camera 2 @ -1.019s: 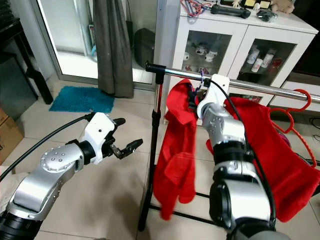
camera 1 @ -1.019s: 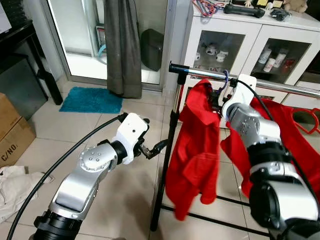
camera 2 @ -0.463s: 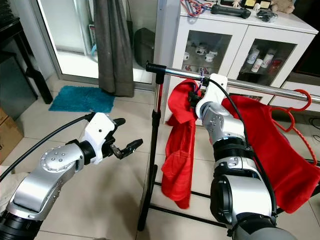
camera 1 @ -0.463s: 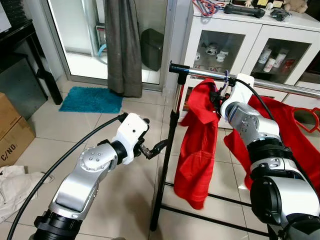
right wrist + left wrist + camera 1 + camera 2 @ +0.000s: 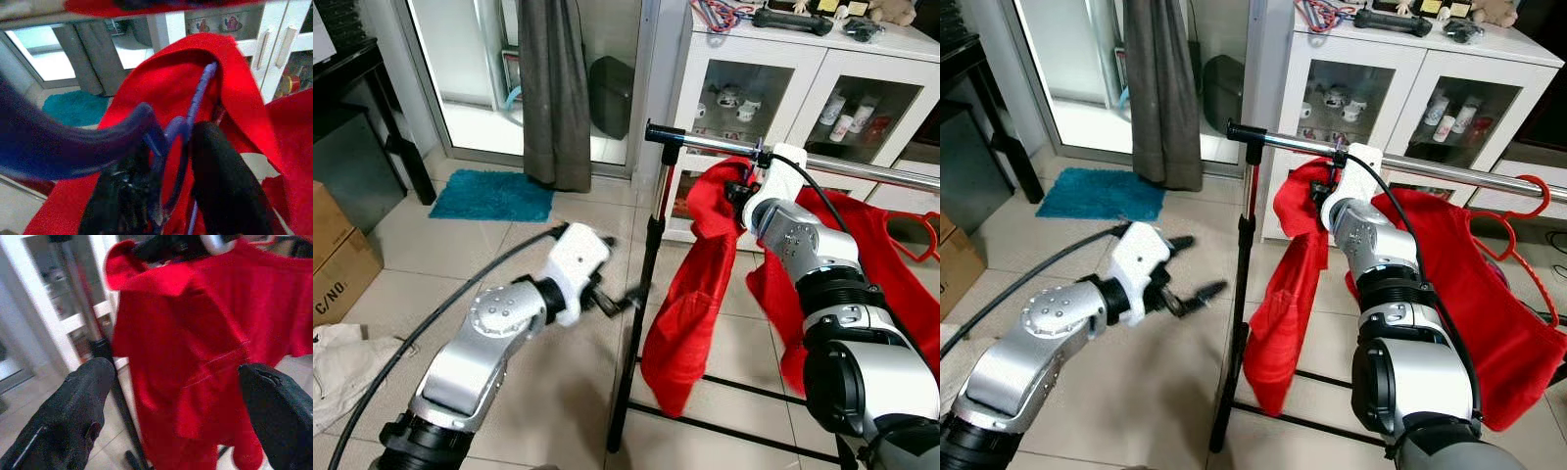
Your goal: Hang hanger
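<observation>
Right end effector (image 5: 168, 196) clamped on blue hanger (image 5: 181, 127), hook pointing up at rail (image 5: 783, 155).

A thin purple wire hanger (image 5: 188, 132), draped with a red shirt (image 5: 700, 284), sits at the silver metal rail (image 5: 862, 168).

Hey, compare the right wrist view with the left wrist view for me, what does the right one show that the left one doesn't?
Right wrist view: the purple hanger pinched between the right hand's black fingers, with the teal rug on the floor beyond.

Left wrist view: the left hand open, its fingers spread, and the rack's dark upright pole beside the cloth.

Both: the red garment hanging ahead and the white cabinet behind it.
</observation>
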You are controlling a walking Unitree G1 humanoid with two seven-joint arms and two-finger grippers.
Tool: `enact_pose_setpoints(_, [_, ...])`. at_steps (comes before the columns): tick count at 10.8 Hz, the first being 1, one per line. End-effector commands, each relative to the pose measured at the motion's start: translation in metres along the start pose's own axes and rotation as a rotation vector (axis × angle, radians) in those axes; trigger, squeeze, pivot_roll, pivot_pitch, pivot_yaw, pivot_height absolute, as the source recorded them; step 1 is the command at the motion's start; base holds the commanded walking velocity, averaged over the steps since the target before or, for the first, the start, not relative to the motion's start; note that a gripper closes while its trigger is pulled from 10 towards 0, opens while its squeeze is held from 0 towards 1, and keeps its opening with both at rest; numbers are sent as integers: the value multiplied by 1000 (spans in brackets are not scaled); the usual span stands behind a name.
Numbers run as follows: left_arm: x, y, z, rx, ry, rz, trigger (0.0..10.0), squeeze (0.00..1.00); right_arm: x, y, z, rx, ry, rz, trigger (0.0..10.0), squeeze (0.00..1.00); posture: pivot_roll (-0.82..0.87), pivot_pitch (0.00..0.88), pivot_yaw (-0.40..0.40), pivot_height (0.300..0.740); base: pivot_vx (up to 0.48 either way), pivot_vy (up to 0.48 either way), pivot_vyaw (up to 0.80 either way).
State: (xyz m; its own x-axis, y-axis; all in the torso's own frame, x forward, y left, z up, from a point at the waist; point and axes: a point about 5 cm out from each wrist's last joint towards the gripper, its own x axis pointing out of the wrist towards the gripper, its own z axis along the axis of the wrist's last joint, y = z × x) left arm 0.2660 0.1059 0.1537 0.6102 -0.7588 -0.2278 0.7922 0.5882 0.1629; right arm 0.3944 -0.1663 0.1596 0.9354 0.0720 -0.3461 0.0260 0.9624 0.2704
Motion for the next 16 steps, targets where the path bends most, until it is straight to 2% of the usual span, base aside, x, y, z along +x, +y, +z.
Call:
enact_pose_setpoints(1, [0,-3,2,0,-5,-26,10000,0,0,-4,8,4,-14,-10,0,0,89,0,-79,740,0,0,0])
enact_pose_setpoints(6, [1,1,2,5,7,-9,10000,0,-2,-8,11,-5,-32,-14,0,0,83,0,-72,740,0,0,0])
enact_pose_setpoints(9, [-3,14,-2,32,17,127,10000,0,-17,-12,16,-249,-124,94,0,0,84,0,-73,740,0,0,0])
enact_pose_setpoints(11, [-3,17,-2,25,-2,195,10000,0,-27,-14,18,-271,-155,143,0,0,84,0,-75,740,0,0,0])
enact_pose_setpoints(13, [0,23,-13,-23,-8,388,10000,0,-56,-18,21,-449,-260,218,0,0,74,0,-78,740,0,0,0])
enact_pose_setpoints(14, [1,22,-17,-55,-14,418,10000,0,-65,-18,16,-501,-253,259,0,0,69,0,-80,740,0,0,0])
enact_pose_setpoints(15, [2,21,-18,-72,-16,427,10000,0,-69,-23,8,-505,-222,249,3451,0,67,0,-82,740,-274,0,0])
enact_pose_setpoints(16, [3,20,-21,-78,-14,438,10000,0,-72,-34,-9,-518,-176,195,10000,0,64,0,-82,740,-292,0,0])
